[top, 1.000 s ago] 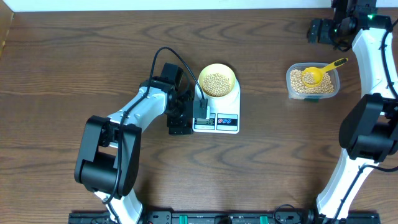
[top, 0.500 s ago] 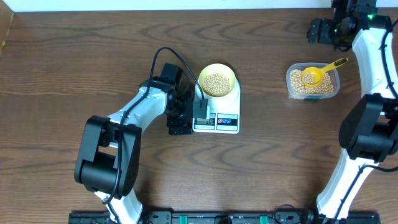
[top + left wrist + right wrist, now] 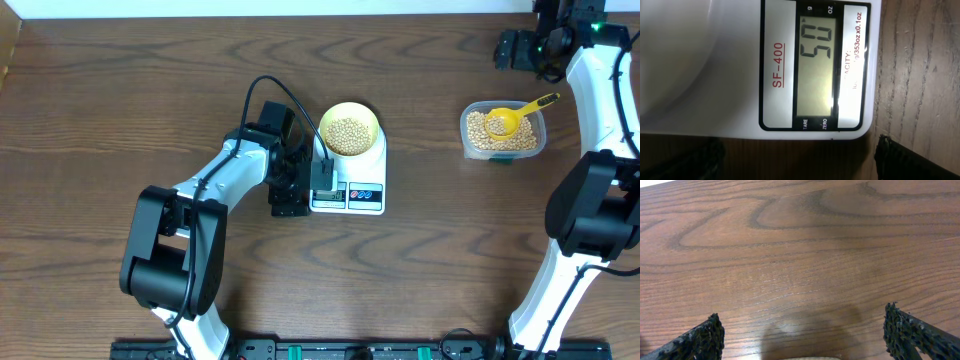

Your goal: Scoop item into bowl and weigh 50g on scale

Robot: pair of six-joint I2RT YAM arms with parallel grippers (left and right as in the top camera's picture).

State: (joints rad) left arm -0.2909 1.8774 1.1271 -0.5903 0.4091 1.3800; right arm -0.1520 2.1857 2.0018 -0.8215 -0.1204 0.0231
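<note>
Your left gripper (image 3: 296, 190) is wide open, holding nothing, right beside the scale (image 3: 352, 192). Its screen (image 3: 817, 70) shows 50, so the weighing looks done: the beans (image 3: 348, 134) sit in the bowl (image 3: 370, 118) on the scale. Your right gripper (image 3: 514, 48) is open too, far off past the tub (image 3: 503, 143) with the scoop (image 3: 518, 113), so next just back away softly over the brown wood table (image 3: 120, 90) without bumping anything.

Your overhead camera looks straight down on the whole table (image 3: 100, 120) from well above. Your left wrist camera sits very close over the scale (image 3: 740, 65), with the display (image 3: 815, 65) mid-frame; overhead shares that scale at frame centre. Your right wrist camera faces tabletop wood, close in
</note>
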